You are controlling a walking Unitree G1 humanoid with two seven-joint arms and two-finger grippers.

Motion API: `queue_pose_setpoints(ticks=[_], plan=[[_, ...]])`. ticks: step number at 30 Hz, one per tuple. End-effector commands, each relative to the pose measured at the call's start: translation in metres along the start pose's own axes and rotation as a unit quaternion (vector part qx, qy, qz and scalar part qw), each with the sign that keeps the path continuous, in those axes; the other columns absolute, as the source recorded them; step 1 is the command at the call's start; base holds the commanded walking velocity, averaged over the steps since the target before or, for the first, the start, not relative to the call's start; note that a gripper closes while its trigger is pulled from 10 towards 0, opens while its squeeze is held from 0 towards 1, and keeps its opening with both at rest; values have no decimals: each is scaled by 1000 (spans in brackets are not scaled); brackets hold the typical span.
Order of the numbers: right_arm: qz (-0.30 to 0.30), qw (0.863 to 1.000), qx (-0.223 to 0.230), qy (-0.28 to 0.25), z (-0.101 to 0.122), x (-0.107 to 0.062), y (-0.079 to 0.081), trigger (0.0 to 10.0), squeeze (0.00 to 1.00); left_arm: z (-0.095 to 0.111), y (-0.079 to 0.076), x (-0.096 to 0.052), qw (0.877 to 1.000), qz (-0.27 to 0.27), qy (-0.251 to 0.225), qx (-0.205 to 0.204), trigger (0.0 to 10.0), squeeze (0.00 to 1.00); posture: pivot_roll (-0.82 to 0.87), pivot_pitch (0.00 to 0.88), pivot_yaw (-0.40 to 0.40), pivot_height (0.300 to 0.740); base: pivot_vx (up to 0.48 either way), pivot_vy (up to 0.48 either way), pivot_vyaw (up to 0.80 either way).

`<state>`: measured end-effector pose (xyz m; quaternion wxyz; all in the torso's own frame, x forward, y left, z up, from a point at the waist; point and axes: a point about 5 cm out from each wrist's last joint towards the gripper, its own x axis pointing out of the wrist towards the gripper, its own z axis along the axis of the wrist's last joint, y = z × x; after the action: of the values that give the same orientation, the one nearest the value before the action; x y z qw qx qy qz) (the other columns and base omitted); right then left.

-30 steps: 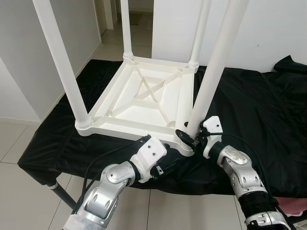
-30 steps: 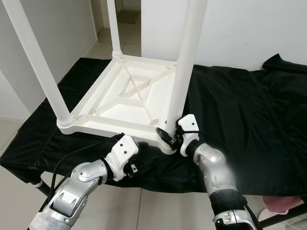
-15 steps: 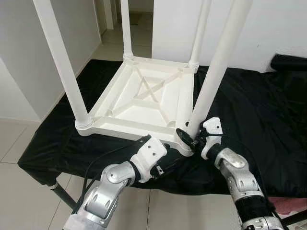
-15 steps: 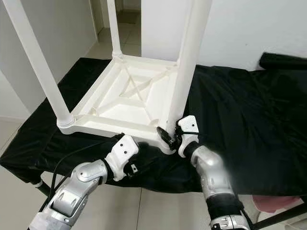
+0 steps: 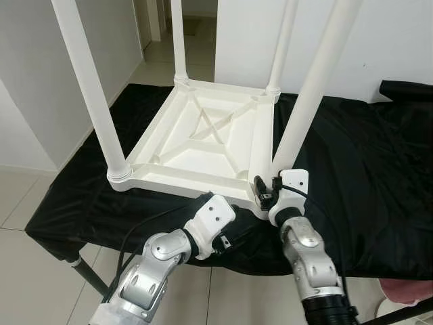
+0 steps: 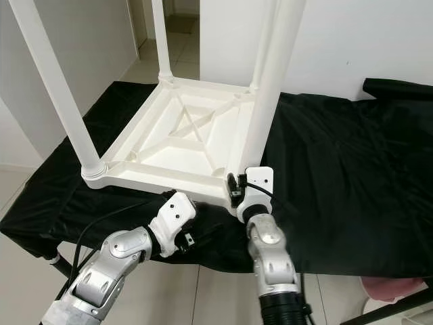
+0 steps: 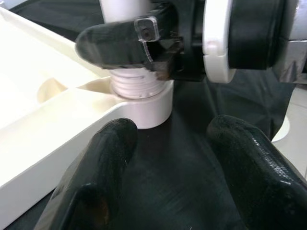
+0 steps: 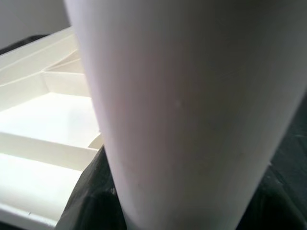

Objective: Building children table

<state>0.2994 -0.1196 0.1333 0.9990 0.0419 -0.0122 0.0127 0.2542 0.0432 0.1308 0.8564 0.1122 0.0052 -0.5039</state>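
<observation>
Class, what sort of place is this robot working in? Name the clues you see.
Probably a room in a home: pale floor tiles, plain white walls and a doorway to a hallway. An upturned white table lies on a black-draped surface.

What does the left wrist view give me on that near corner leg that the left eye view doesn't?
Left wrist view alone: the ribbed thread of the near right leg above its corner socket, not fully seated, with the left gripper's open fingers on the black cloth short of it.

Left eye view alone: the upturned tabletop with the other three legs standing upright.

Both: the right gripper clamped at that leg's base.
</observation>
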Motion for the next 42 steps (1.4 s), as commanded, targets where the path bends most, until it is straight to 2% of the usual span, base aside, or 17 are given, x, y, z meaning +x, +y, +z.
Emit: queue_pose_setpoints(ticks=[1,4,8,9,10,11,12,17,18,20,21,25,29,33,36,39,42], plan=[[-12,997,66,31,-11,-4,11,10000,0,-1,1,1,1000,18,1,-2,10000,0,-1,27,21,740,0,0,0],[5,996,82,29,-8,-4,22,10000,0,0,1,2,1000,20,-1,-5,10000,0,5,25,15,740,0,0,0],[6,997,77,26,-6,-4,21,10000,0,-1,0,2,1000,19,-1,-5,10000,0,5,25,15,740,0,0,0],[5,997,75,24,-4,-5,18,10000,800,-1,-1,2,1000,18,-2,-6,10000,0,7,26,9,740,0,0,0],[2,997,74,23,-3,-5,16,10000,1000,-1,-2,3,1000,18,-2,-6,10000,0,7,26,9,740,0,0,0],[2,997,74,23,-3,-5,16,10000,1000,-1,-2,3,1000,18,-2,-6,10000,0,7,26,9,740,0,0,0],[5,998,61,4,5,-6,9,10000,1000,-1,-1,1,1000,19,-1,-5,10000,0,10,26,6,740,0,0,0],[16,999,49,-6,9,-7,3,10000,1000,-1,0,0,1000,20,1,-4,10000,0,7,29,6,740,0,0,0],[28,999,37,-7,9,-7,0,10000,43,-2,1,-1,1000,20,2,-3,10000,0,6,30,6,740,0,0,0],[28,999,37,-7,9,-7,0,10000,43,-2,1,-1,1000,20,2,-3,10000,0,6,30,6,740,0,0,0],[38,999,27,-9,9,-9,-3,10000,0,-2,1,-1,1000,21,2,-3,10000,0,6,31,5,740,0,0,0],[121,993,-1,6,1,-10,-16,10000,0,0,1,3,1000,23,-2,-4,10000,0,-6,28,8,740,0,0,0],[135,991,-7,9,1,-10,-18,10000,0,0,1,3,1000,23,-3,-4,10000,0,-6,28,8,740,0,0,0],[200,978,-51,10,7,-1,-31,10000,0,0,2,4,1000,23,-4,-3,10000,0,-12,25,11,740,0,0,0],[216,974,-65,11,8,2,-34,10000,0,1,3,4,1000,23,-5,-2,10000,0,-12,24,14,740,0,0,0],[254,961,-111,16,12,14,-38,10000,0,2,5,5,1000,22,-6,2,10000,0,-8,22,14,740,0,0,0],[262,958,-119,17,13,17,-39,10000,0,3,5,6,1000,22,-6,3,10000,0,-4,20,15,740,0,0,0]])
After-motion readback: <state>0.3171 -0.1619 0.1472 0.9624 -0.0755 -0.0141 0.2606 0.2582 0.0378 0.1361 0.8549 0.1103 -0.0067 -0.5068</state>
